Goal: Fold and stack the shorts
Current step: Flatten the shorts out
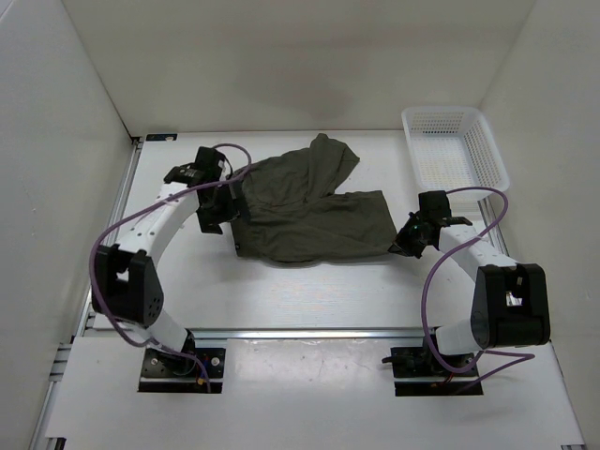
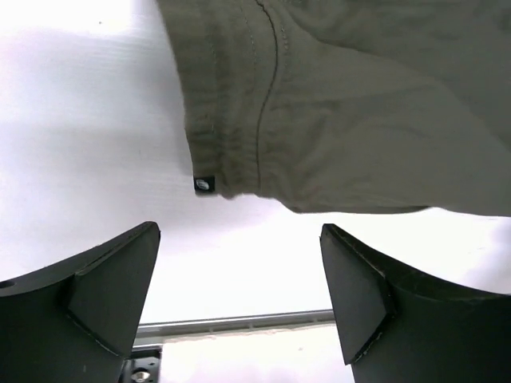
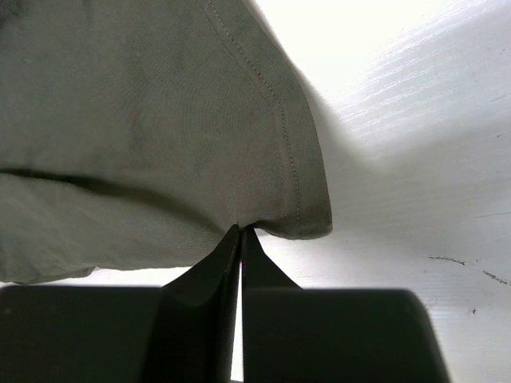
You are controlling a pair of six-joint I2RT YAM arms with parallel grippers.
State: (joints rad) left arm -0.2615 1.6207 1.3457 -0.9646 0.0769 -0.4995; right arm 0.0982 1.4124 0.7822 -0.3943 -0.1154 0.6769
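Observation:
The dark olive shorts (image 1: 305, 211) lie spread on the white table, one leg reaching toward the back and the other to the right. At their left edge my left gripper (image 1: 220, 211) stands open. In the left wrist view its fingers (image 2: 120, 279) are wide apart with only bare table between them, and the shorts' (image 2: 343, 104) hem corner with a small black tag (image 2: 204, 183) lies just beyond. My right gripper (image 1: 401, 246) is at the right leg's near corner. In the right wrist view it (image 3: 240, 230) is shut, pinching the puckered hem of the shorts (image 3: 144, 128).
A white mesh basket (image 1: 455, 150) stands at the back right corner of the table. White walls enclose the table on three sides. A metal rail (image 1: 309, 331) runs along the near edge in front of the arm bases.

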